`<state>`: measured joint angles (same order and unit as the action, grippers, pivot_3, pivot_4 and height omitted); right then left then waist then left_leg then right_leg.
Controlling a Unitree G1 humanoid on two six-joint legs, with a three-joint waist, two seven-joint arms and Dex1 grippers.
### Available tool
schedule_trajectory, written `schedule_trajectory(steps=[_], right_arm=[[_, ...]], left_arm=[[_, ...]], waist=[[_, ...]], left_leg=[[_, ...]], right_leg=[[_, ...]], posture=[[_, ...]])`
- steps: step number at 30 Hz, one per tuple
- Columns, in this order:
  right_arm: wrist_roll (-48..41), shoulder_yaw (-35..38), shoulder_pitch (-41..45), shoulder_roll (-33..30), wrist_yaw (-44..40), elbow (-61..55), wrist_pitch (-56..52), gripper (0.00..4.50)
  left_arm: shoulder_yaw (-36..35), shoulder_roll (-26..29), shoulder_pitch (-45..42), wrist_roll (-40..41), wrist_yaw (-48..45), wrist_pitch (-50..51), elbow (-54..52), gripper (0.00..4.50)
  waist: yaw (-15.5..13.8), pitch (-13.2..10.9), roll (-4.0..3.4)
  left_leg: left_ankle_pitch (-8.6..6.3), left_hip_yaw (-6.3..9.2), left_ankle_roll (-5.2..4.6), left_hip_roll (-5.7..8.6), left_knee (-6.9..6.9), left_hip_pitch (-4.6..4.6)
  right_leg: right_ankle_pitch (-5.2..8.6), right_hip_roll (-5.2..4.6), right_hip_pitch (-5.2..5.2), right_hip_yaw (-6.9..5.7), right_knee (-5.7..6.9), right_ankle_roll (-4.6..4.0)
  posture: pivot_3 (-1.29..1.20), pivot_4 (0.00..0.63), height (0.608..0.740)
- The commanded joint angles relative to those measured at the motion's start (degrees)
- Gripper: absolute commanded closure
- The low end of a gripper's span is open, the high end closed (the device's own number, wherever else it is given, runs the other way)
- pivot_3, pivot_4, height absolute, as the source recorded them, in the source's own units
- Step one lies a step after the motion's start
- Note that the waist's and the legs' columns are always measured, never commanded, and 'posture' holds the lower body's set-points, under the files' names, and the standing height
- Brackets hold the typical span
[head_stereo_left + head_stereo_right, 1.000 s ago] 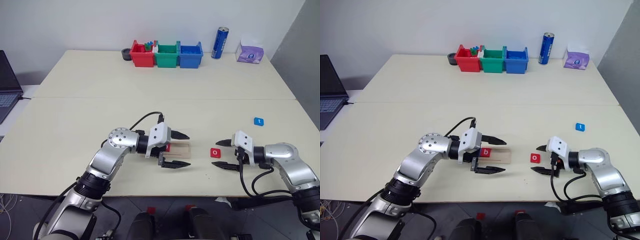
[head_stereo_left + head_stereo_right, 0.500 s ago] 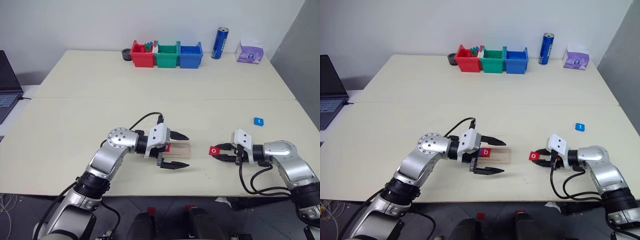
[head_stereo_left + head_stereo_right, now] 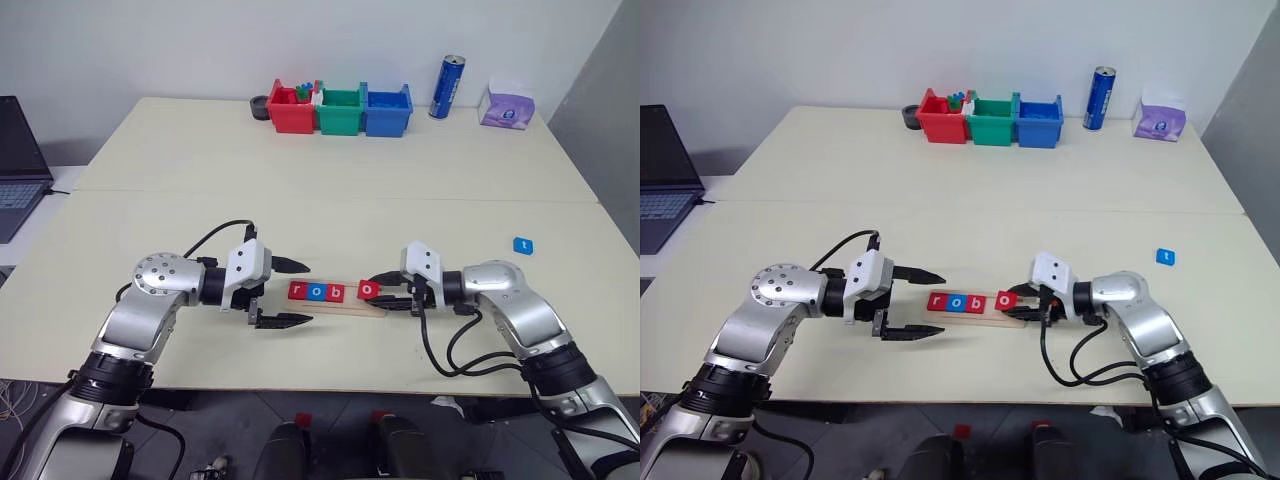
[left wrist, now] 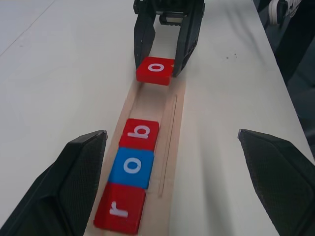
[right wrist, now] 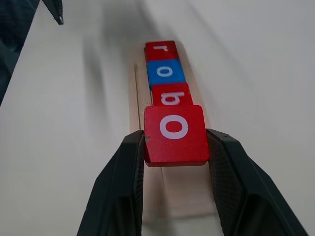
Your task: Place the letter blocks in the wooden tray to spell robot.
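Pale table: right tool, earlier spread around the red "o" block, now grips it over the wooden tray beside "rob"; left tool gapes empty; "t" block remains.

My right gripper reaches in toward the middle, its two black fingers clamped on a red tile. My left gripper points across at it, jaws spread wide and empty.

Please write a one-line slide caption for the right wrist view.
The right hand holds a red "o" block over the wooden tray, next to the placed "r", "o", "b" blocks.
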<state>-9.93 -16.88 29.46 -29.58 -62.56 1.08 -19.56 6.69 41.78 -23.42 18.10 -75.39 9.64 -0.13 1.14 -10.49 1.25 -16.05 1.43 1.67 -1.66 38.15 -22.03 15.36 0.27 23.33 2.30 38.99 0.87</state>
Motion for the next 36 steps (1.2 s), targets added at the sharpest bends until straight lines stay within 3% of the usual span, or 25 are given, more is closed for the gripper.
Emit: schedule_trajectory(steps=[1,17,36], right_arm=[[1.71,-1.14,1.75,1.01,0.22,1.80,1.78,3.05],[4.81,-3.61,6.83,5.30,-1.82,11.58,6.49,3.05],[5.45,-4.06,7.76,5.81,-2.40,13.67,7.94,3.05]], left_arm=[[-1.91,0.02,-0.12,1.48,0.72,0.03,-1.21,0.00],[-3.48,0.31,2.70,1.62,2.79,0.63,-3.72,0.00],[-3.67,0.49,1.42,0.88,2.70,0.39,-2.63,0.00]], waist=[[0.02,0.00,0.00],[0.61,-0.01,-0.01],[0.60,-0.01,-0.01]], left_leg=[[0.00,-0.01,0.00,0.02,0.01,0.00],[0.00,0.01,0.00,0.00,-0.05,0.04],[0.00,0.02,0.00,0.00,-0.05,0.04]], right_leg=[[-0.01,-0.01,0.00,0.02,0.00,0.01],[-0.02,0.12,0.03,0.00,0.05,-0.01],[-0.03,0.12,0.04,0.00,0.05,-0.02]], posture=[[0.00,0.150,0.740],[0.00,0.150,0.740],[0.00,0.150,0.740]])
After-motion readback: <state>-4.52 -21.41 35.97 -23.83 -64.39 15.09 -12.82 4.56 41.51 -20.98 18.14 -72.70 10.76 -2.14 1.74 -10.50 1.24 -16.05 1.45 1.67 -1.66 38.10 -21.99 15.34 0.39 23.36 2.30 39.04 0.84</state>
